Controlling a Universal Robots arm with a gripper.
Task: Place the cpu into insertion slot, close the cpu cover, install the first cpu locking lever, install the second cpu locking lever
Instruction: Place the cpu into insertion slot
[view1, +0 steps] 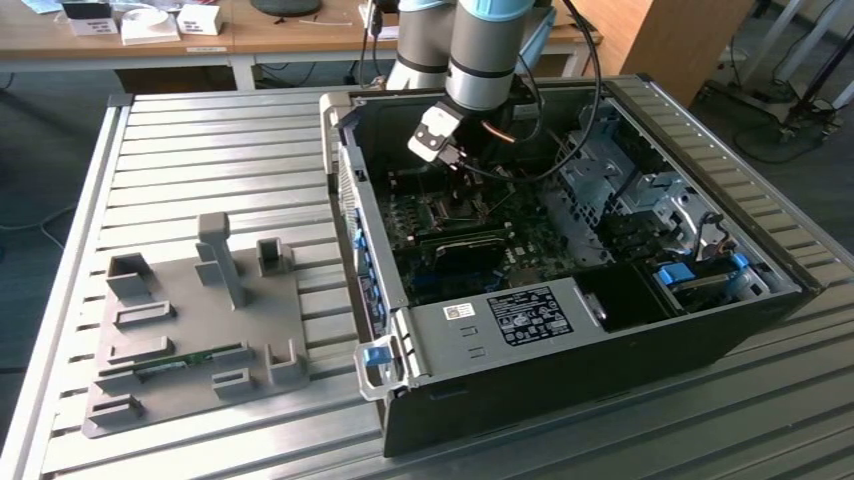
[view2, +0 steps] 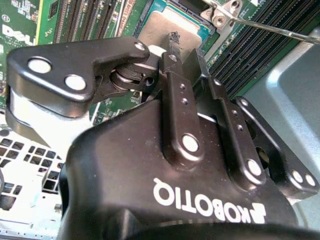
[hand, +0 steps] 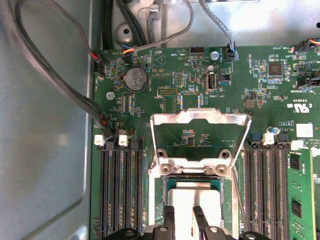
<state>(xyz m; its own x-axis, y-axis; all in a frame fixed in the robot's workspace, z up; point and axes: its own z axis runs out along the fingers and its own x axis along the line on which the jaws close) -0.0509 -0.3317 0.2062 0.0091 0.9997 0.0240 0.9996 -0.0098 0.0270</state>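
Inside the open computer case (view1: 561, 385), the cpu (hand: 197, 194) lies in its socket. The gripper (hand: 185, 215) hovers right over it, jaws narrowly apart, gripping nothing. The cpu cover (hand: 200, 116) stands raised.

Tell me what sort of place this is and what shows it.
Probably a robotics lab or test workshop. An opened computer case lies on a slatted metal table under a robot arm, a grey fixture plate sits beside it, and wooden desks with cables stand behind.
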